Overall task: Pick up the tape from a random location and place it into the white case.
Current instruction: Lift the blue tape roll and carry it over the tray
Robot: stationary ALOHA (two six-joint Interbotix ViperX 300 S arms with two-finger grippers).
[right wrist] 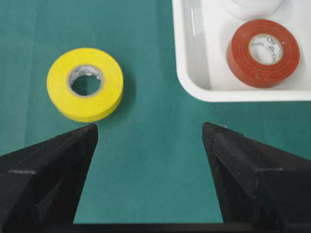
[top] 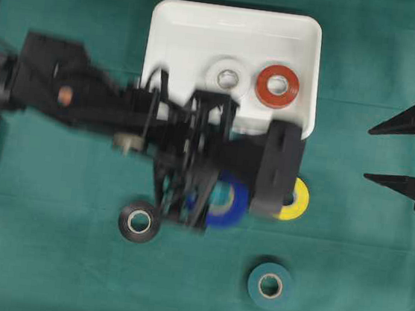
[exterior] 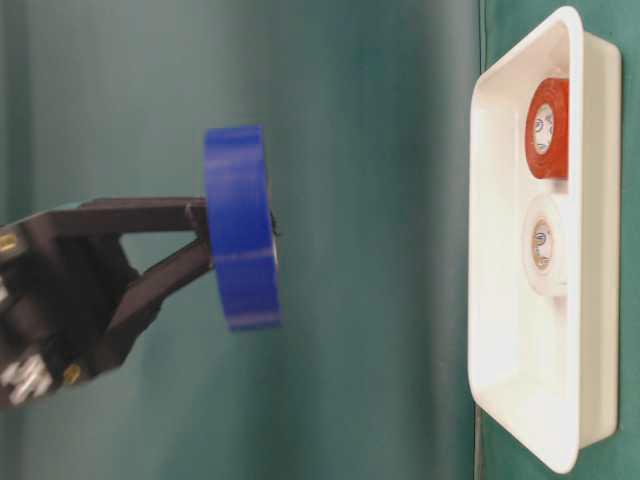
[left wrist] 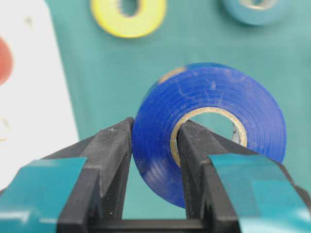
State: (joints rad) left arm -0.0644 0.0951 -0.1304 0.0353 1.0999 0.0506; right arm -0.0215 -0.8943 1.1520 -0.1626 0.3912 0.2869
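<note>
Currently listed: left end effector [left wrist: 150,145], clenched through the wall of the blue tape [left wrist: 209,131], one finger in the core, roll lifted off the table [top: 46,257] at lower centre of the overhead view. White case [top: 306,77] upper centre, holding red tape [top: 277,86] and white tape [top: 228,75]. Advice: carry over the rim to the bare floor, then release. Right end effector [right wrist: 149,141] released, idle. Overhead view: arm hides part of the roll.

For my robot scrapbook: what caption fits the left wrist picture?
Left gripper pinching a shiny blue tape roll through its cardboard core, above green cloth.
</note>
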